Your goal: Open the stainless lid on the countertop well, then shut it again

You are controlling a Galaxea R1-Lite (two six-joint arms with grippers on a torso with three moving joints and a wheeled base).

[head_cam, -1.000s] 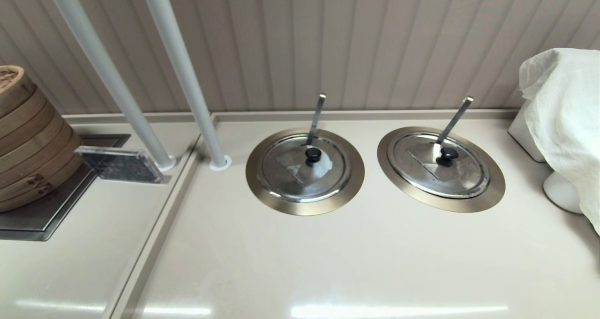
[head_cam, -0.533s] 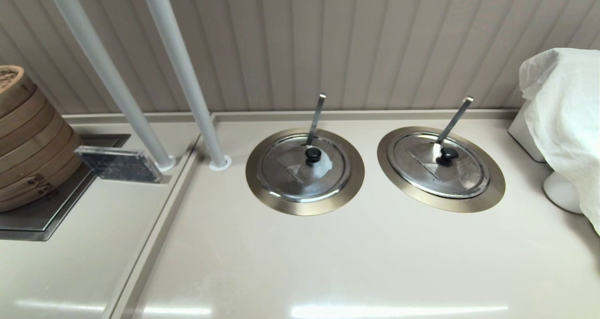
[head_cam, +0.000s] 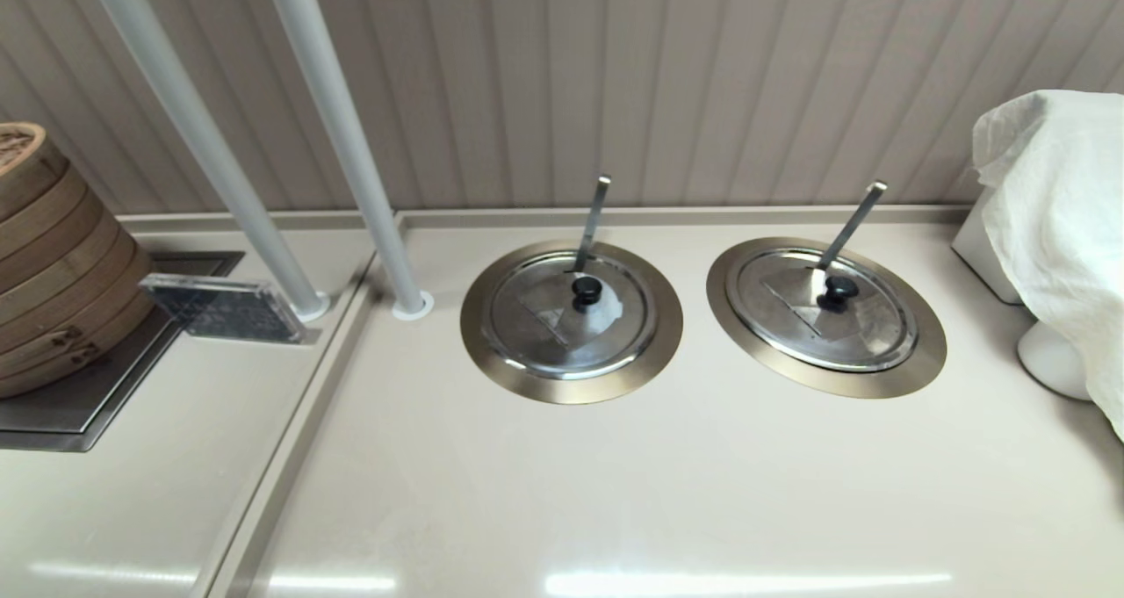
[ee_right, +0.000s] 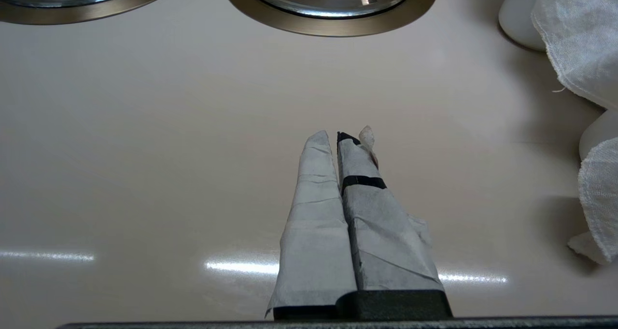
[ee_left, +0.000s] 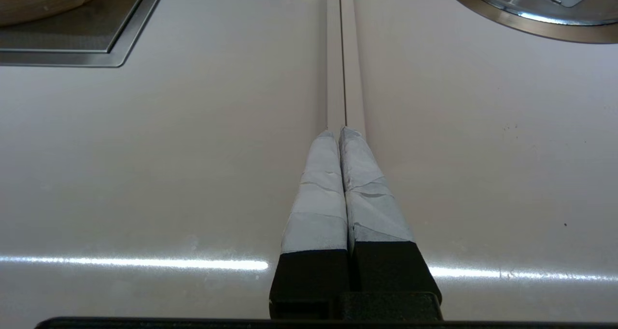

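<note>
Lid (head_cam: pixel 825 310) sits flat and closed on the well (head_cam: pixel 924 352), at 1 o'clock on the counter (head_cam: pixel 615 493), knob (head_cam: pixel 837 291) at its centre, ladle handle (head_cam: pixel 850 225) slanting up behind. Twin lid (head_cam: pixel 569 314) lies just beside it, toward 9 o'clock. Left gripper (ee_left: pixel 338 131) hangs over the counter seam, jaws pressed together, empty. Right gripper (ee_right: pixel 338 136) hangs above bare counter short of the well, jaws together, holding nothing.
</note>
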